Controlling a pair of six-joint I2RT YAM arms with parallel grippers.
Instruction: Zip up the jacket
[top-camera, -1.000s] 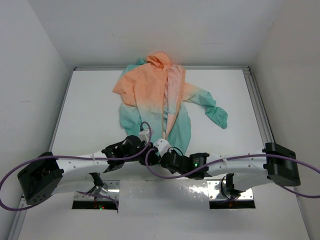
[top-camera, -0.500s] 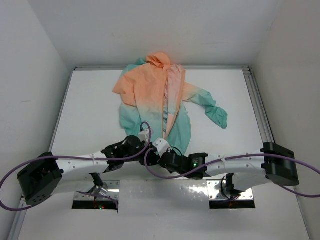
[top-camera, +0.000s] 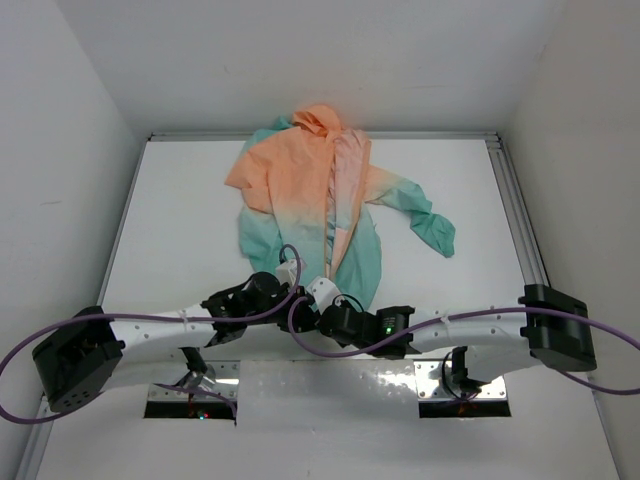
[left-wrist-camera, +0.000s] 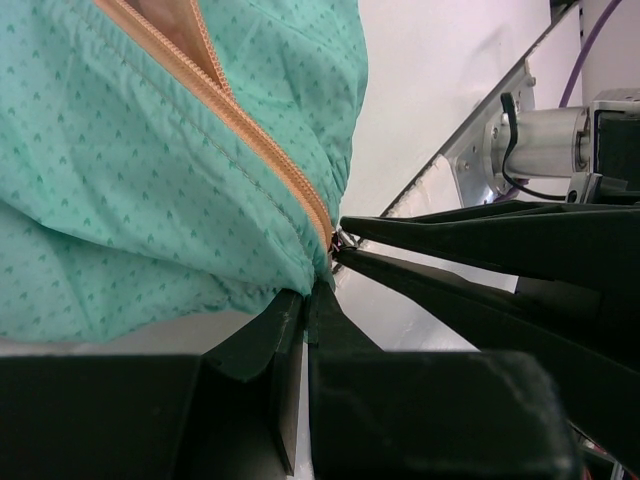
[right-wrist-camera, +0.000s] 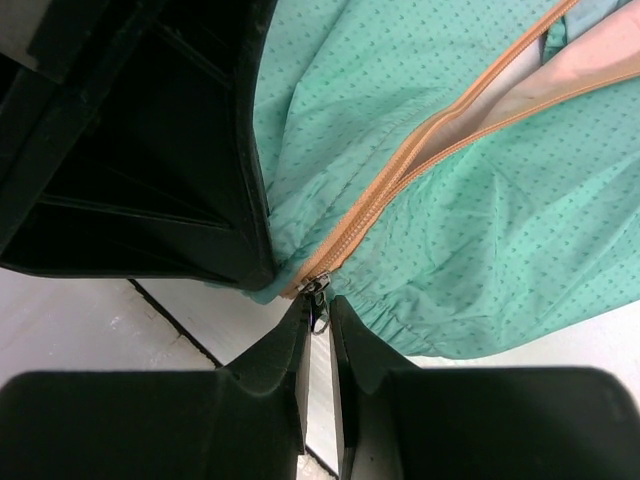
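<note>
Top external view: the jacket (top-camera: 305, 190) lies open-fronted on the white desk (top-camera: 180, 230), hood (top-camera: 318, 118) at the far edge and teal hem (left-wrist-camera: 200, 285) nearest our arms, which meet at its bottom corner.

The wrist views bring the work close. Our right gripper (right-wrist-camera: 318, 315) is slightly open around the small metal zipper pull (right-wrist-camera: 318, 290) at the very foot of the orange zipper (right-wrist-camera: 365, 210). Our left gripper (left-wrist-camera: 305, 310), jaws pressed almost together, appears to pinch the hem just beside the pull, though its bite on the cloth is partly hidden. Only a short run of zipper above the pull is joined. Beyond it the two sides part over pale lining (right-wrist-camera: 570, 70).

We judge the cloth thin, light and limp. It should bunch and slide across the desk rather than resist, so a pull on the slider alone would likely drag the whole garment. The sound holds are the two our grippers are at: the tab itself, and the hem directly under the slider to keep the teeth taut. The tab is small and smooth and could slip from the fingers. Loose fabric beside the teeth could also catch in the slider unless the line toward the hood is kept straight.
</note>
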